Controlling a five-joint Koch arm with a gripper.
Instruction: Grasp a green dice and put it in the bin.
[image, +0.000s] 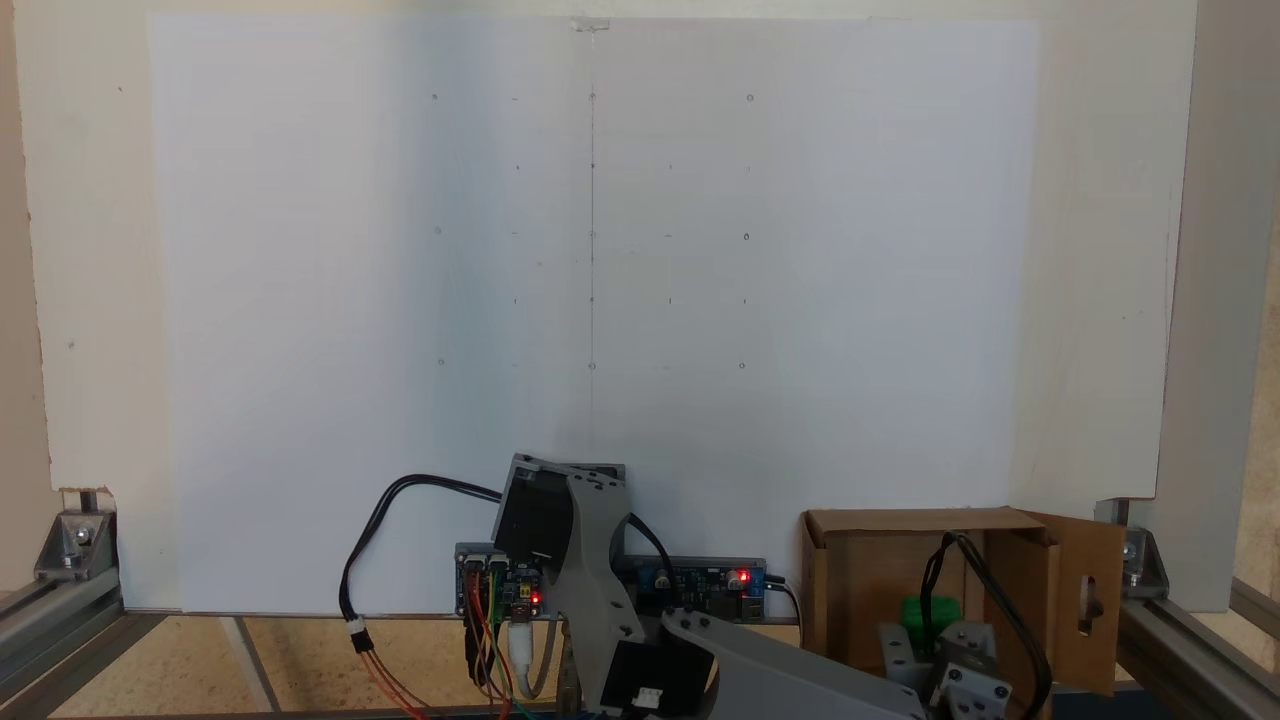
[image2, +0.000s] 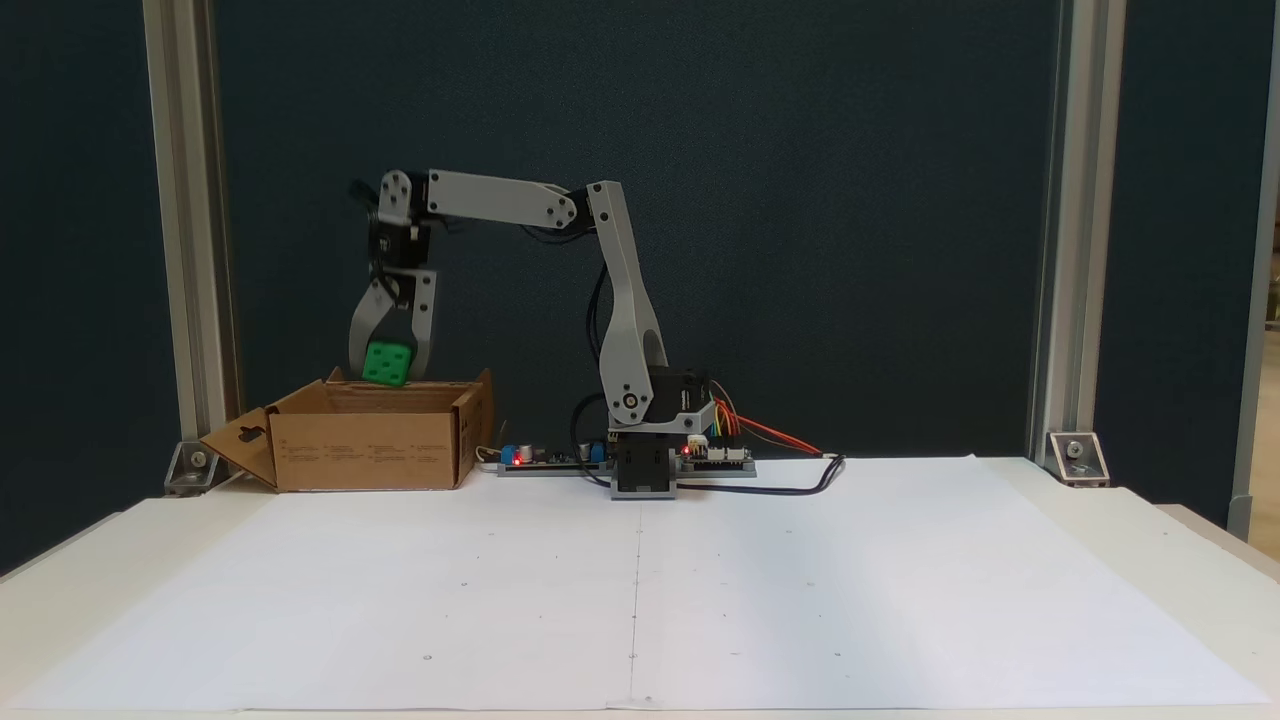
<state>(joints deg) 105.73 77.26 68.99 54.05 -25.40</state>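
arm (image2: 620, 300) reaching out from its base, forearm level, wrist bent straight down. gripper (image2: 387, 375) hanging over the bin (image2: 370, 450), jaws clamped on the dice (image2: 387, 363) from both sides. dice held just above the bin's rim, tilted, pips facing the camera, not yet inside. in a fixed view, dice (image: 930, 615) seen over the bin's open mouth (image: 850, 580), partly hidden by the gripper (image: 925, 650) and a black cable. slotted flap (image2: 243, 445) folded outward at the bin's side. bin standing beside the circuit boards (image2: 550, 457), at the edge of the white paper (image2: 640, 590).
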